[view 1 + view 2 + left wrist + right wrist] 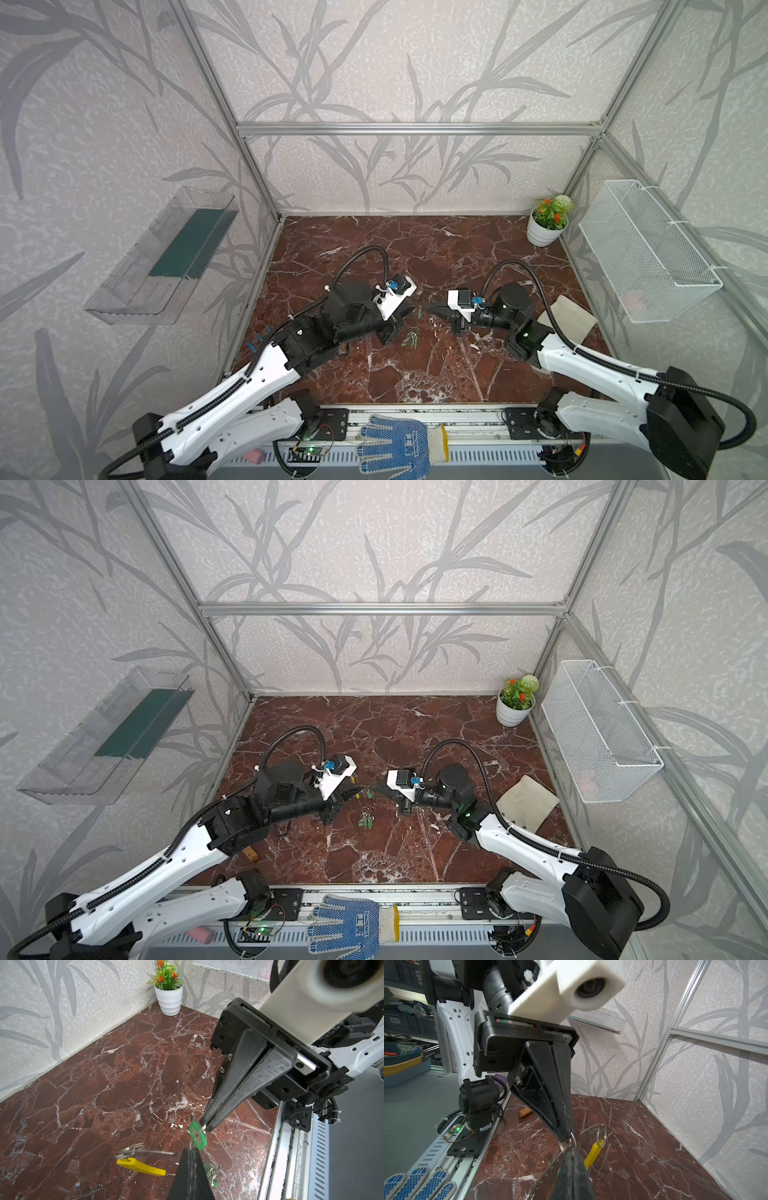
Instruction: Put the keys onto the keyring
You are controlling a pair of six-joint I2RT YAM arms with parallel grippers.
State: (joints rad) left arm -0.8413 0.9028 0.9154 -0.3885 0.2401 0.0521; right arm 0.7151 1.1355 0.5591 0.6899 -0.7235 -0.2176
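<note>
Both shut; left fingers (187, 1176) grip keyring (155, 1153); right fingers (234, 1088), key (197, 1136).

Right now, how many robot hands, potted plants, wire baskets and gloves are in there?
Black robot hands: 2 (left hand, right hand)
White ribbed pot of orange flowers: 1
White wire-mesh wall basket: 1
Blue-dotted knit glove: 1
Total: 5

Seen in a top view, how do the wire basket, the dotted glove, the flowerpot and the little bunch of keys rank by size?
1. wire basket
2. glove, though it lies nearest the camera, which flatters it
3. flowerpot
4. keys, by far the smallest
</note>
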